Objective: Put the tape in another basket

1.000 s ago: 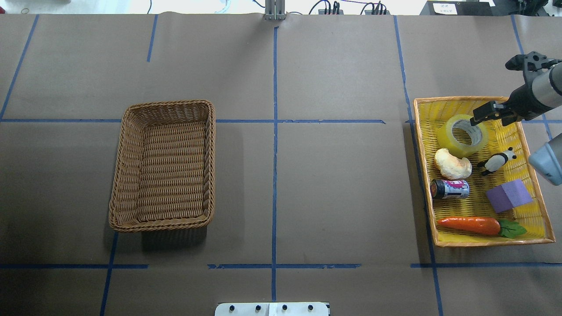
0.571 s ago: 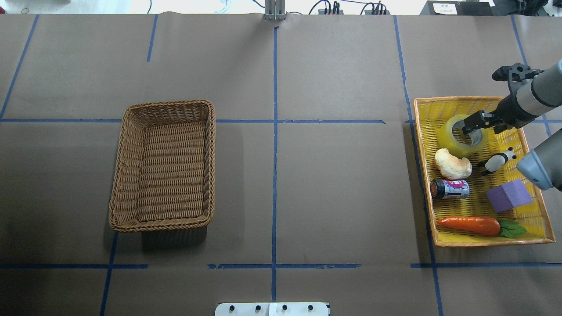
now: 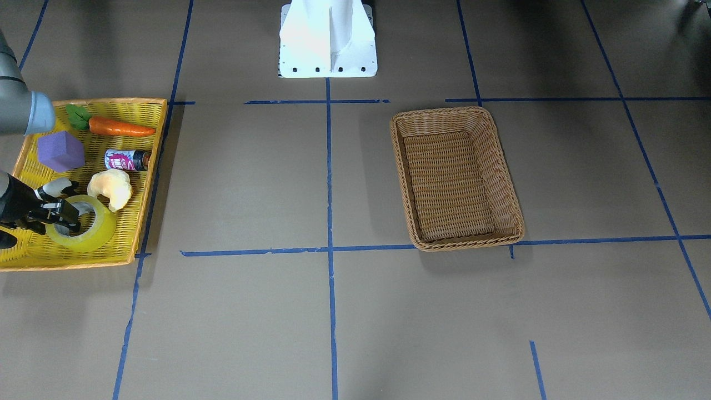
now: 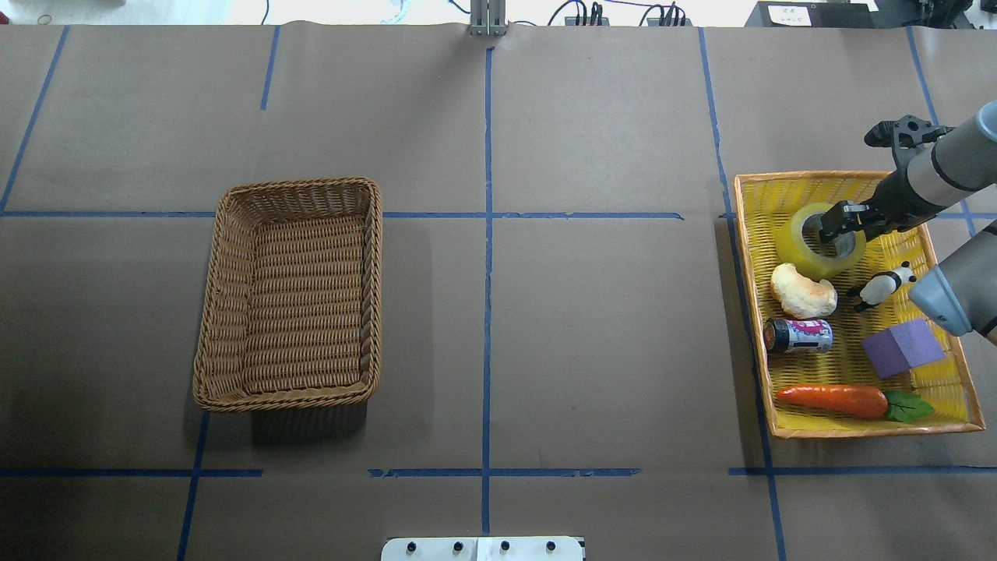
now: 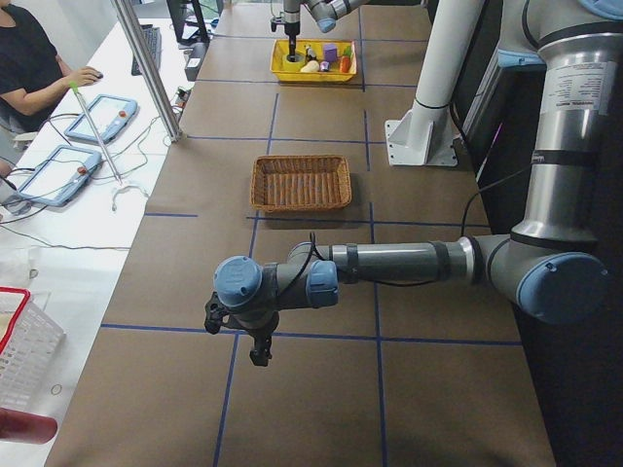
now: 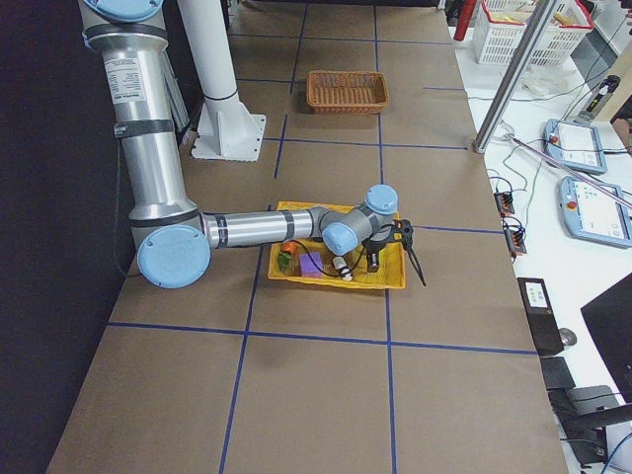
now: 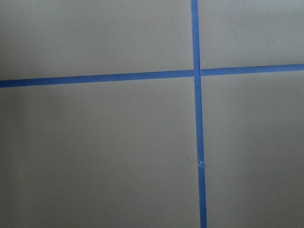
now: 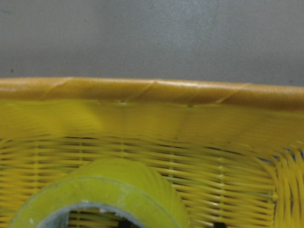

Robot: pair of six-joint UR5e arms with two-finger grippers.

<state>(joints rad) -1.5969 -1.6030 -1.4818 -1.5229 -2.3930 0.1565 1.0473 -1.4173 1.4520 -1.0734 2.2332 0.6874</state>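
The tape (image 4: 798, 249), a yellow-green roll, lies flat in the far end of the yellow tray (image 4: 810, 176). My right gripper (image 4: 840, 227) is open and low over the roll, its fingers at the core and the roll's right wall; it grips nothing. In the front-facing view the gripper (image 3: 65, 218) is at the tape (image 3: 95, 233). The right wrist view shows the tape's top edge (image 8: 118, 185) and the tray rim (image 8: 152, 90). The brown wicker basket (image 4: 292, 292) stands empty at the table's left. My left gripper (image 5: 255, 341) shows only in the exterior left view, high over the table, so I cannot tell whether it is open or closed.
The tray also holds a croissant (image 4: 802, 291) right beside the tape, a panda figure (image 4: 880, 287), a small can (image 4: 798, 335), a purple block (image 4: 903, 347) and a carrot (image 4: 833, 399). Blue tape lines cross the brown table.
My right gripper has moved left and down, from above the tape's far right edge to low over its core. The tape has not moved.
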